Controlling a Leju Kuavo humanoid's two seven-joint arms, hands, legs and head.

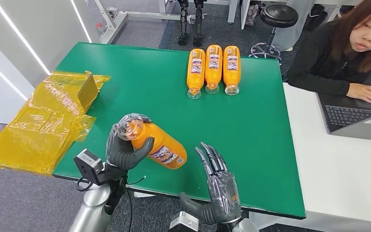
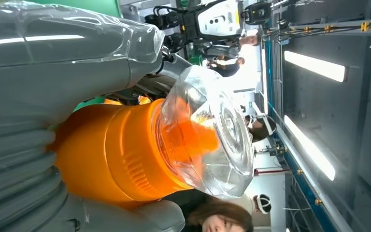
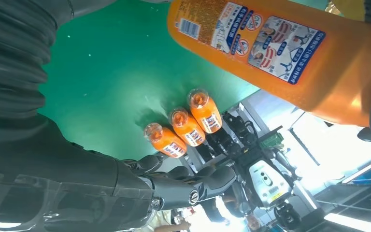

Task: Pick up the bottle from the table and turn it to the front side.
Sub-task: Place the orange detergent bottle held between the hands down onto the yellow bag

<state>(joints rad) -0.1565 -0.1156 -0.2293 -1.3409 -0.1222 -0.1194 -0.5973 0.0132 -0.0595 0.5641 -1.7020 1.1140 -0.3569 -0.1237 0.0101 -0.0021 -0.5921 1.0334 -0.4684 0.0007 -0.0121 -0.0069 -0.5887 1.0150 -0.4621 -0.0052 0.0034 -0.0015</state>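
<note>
Head view: left robot hand [image 1: 124, 149] wrapped around the neck end of an orange bottle [image 1: 162, 147], lifted above the near left part of the green tabletop [image 1: 140, 82], clear cap toward the camera, base tilted down and to the right. Right robot hand [image 1: 217, 186] open just right of the bottle's base, fingers apart and pointing far, holding nothing, not touching the bottle. Three more orange bottles [image 1: 213, 67] lying side by side at the far edge, well apart from both hands. Yellow plastic wrapping [image 1: 43, 123] off the left edge; a person [image 1: 340, 48] seated far right at a laptop [image 1: 355, 116].

Left wrist view: clear cap [image 2: 212, 133] and orange shoulder of the bottle [image 2: 111, 154] close up, gripped by the grey hand [image 2: 38, 72].

Right wrist view: labelled bottle [image 3: 280, 53] held above the green tabletop [image 3: 106, 77], open right hand's fingers [image 3: 193, 186] extended toward the row of three bottles [image 3: 186, 126].
</note>
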